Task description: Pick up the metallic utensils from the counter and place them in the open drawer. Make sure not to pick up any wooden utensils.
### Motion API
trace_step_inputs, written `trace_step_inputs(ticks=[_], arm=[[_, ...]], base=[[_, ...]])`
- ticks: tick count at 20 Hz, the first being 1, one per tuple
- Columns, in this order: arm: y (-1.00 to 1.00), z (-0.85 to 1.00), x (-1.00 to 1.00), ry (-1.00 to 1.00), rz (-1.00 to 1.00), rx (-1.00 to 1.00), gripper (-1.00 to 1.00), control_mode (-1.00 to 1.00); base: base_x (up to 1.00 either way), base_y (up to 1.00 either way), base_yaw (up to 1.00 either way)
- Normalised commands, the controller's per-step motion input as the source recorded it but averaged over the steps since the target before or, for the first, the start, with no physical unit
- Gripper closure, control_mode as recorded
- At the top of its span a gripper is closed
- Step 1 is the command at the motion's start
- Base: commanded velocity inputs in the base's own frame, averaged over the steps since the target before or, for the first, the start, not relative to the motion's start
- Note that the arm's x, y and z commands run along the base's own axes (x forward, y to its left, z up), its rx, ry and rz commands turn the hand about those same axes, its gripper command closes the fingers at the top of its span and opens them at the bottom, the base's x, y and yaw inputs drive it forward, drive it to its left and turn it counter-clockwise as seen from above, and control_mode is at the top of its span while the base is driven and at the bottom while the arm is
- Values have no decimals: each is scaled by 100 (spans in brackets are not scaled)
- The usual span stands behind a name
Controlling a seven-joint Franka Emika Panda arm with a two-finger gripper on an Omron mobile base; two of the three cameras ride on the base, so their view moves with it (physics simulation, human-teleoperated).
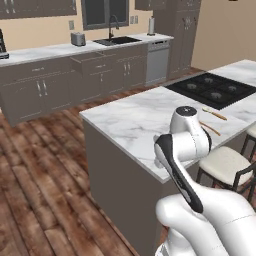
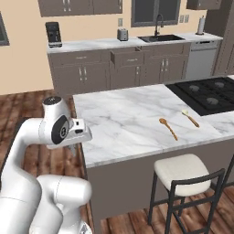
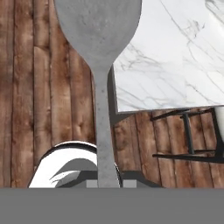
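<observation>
My gripper is shut on the handle of the silver-grey metal spoon, whose bowl points away from the hand over the wooden floor, just off the corner of the marble counter. From the right base, the hand hangs at the island's near left corner. On the counter lie the orange-brown wooden spoon and, beside it, the slim brush, pale at one end. The open drawer juts from the far cabinet row under the worktop.
A black stovetop fills the island's right end. A white-cushioned stool stands at the island's near side. The far worktop carries a sink, toaster and coffee machine. Wooden floor lies between island and cabinets.
</observation>
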Motion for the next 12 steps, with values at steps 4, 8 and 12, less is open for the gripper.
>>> trace_step_inputs(ticks=[4, 8, 12], arm=[[0, 0, 0, 0, 0, 0, 100, -100], [0, 0, 0, 0, 0, 0, 100, -100], [0, 0, -1, 0, 0, 0, 100, -100]], base=[[0, 0, 0], [0, 0, 0], [0, 0, 0]])
